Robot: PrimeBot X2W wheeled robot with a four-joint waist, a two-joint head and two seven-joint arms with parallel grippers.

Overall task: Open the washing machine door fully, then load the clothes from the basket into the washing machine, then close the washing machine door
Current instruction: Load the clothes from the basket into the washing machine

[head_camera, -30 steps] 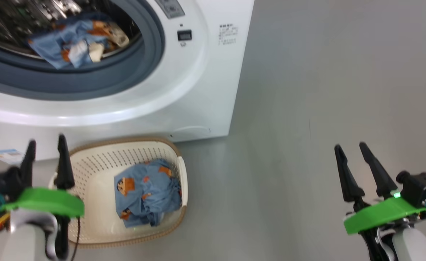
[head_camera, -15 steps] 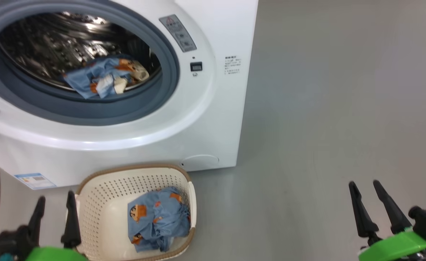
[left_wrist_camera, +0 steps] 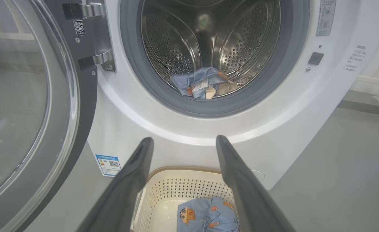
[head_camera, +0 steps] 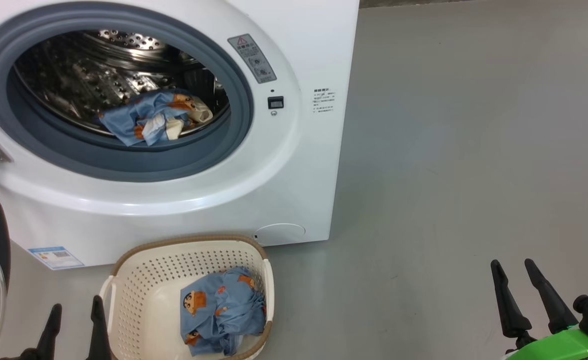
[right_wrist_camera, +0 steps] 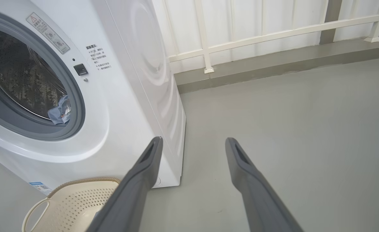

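Underfoot: floor [head_camera: 449, 150], smooth matt grey, spreading in front of the washing machine and away to its right.
Washing machine [head_camera: 294, 190]: white box standing on that floor, its round mouth open; a grey-blue seal [head_camera: 133, 165] rings a perforated steel drum [left_wrist_camera: 208, 38], and a small blue label [head_camera: 56, 256] sits at its lower left corner.
Room behind: white panelled wall [right_wrist_camera: 273, 19] with pale rails, rising from a low grey ledge [right_wrist_camera: 257, 69], behind and to the right of the washing machine.
Washing machine door [left_wrist_camera: 31, 96]: swung wide on the hinges at the washing machine's left side, dark rim around clear glass.
Basket [head_camera: 138, 280]: cream, perforated, brown-rimmed, on the floor just in front of the washing machine, below its mouth.
Clothes in drum [head_camera: 148, 120]: crumpled blue bundle with orange and white parts, low at the drum's front.
Clothes in basket [head_camera: 223, 315]: blue printed bundle against the basket's right wall.
Left end effector [head_camera: 76, 303]: fingers spread wide, holding nothing, in front of the washing machine by the basket's left rim.
Right end effector [head_camera: 512, 263]: fingers spread wide, empty, over floor well to the washing machine's right.
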